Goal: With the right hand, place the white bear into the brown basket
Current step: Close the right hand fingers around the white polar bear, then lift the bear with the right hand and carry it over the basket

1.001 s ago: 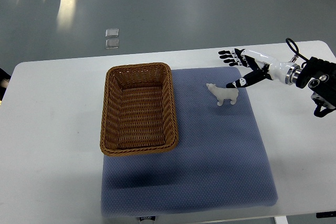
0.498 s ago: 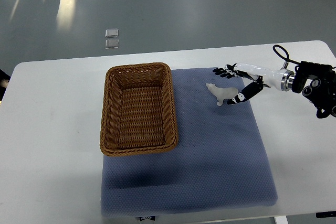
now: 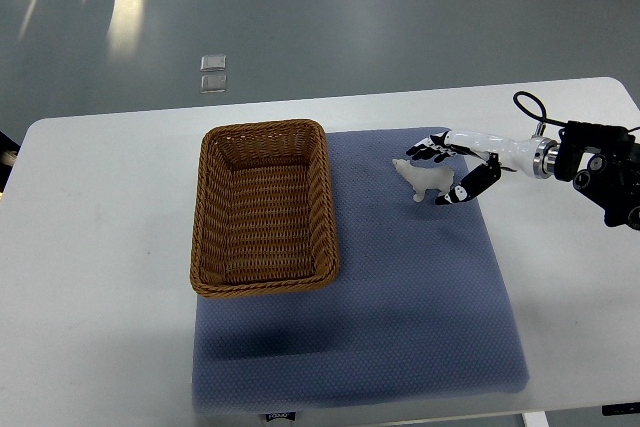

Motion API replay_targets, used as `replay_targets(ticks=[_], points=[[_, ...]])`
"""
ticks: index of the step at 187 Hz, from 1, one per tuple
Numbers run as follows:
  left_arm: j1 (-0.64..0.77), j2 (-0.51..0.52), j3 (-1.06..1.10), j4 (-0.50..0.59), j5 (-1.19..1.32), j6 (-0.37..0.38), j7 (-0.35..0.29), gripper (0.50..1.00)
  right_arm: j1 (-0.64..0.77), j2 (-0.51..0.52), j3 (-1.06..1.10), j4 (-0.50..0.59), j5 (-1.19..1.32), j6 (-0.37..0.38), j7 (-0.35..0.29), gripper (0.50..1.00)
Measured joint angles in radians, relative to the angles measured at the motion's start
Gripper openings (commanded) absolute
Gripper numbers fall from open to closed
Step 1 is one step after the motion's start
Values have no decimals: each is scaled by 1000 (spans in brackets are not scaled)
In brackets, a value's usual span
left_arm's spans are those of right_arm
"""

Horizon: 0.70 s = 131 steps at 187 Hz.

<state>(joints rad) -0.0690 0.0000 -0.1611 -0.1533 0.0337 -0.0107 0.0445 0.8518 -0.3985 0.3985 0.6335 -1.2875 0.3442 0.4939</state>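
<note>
- White-and-black right hand [image 3: 452, 169] now further left than half a second ago, closed in around the white bear [image 3: 426, 177].
- Fingers [image 3: 428, 150] spread over the bear's back on the far side, thumb [image 3: 470, 185] curling in at its rear on the near side; bracketing the toy, grip not yet clenched, contact hard to judge.
- Bear itself unmoved, standing on the blue mat [image 3: 420, 317] between fingers and thumb, head pointing away from the palm.
- Left of the hand, past the bear: brown basket [image 3: 264, 207], woven wicker, partly on the mat, well apart from the fingertips.
- Nothing between bear and basket but bare mat.
- Beneath it all, white bench [image 3: 100, 277].
- Beyond the bench, on the grey floor, two small clear squares [image 3: 213, 73].
</note>
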Motion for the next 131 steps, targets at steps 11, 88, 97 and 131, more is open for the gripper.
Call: replay_targets(ticks=[11,88,97,131], points=[[0,0,0,0,0,0,0,1000,4,1,-11,0,-2,-2,0,787],[0,0,0,0,0,1,0,1000,24,0,-96,0,-7,-60,-1,515],[0,0,0,0,0,1,0,1000,24,0,-96,0,-7,-65,-3,500],[0,0,0,0,0,1,0,1000,26,3,-96,0,-7,-76,-9,500]])
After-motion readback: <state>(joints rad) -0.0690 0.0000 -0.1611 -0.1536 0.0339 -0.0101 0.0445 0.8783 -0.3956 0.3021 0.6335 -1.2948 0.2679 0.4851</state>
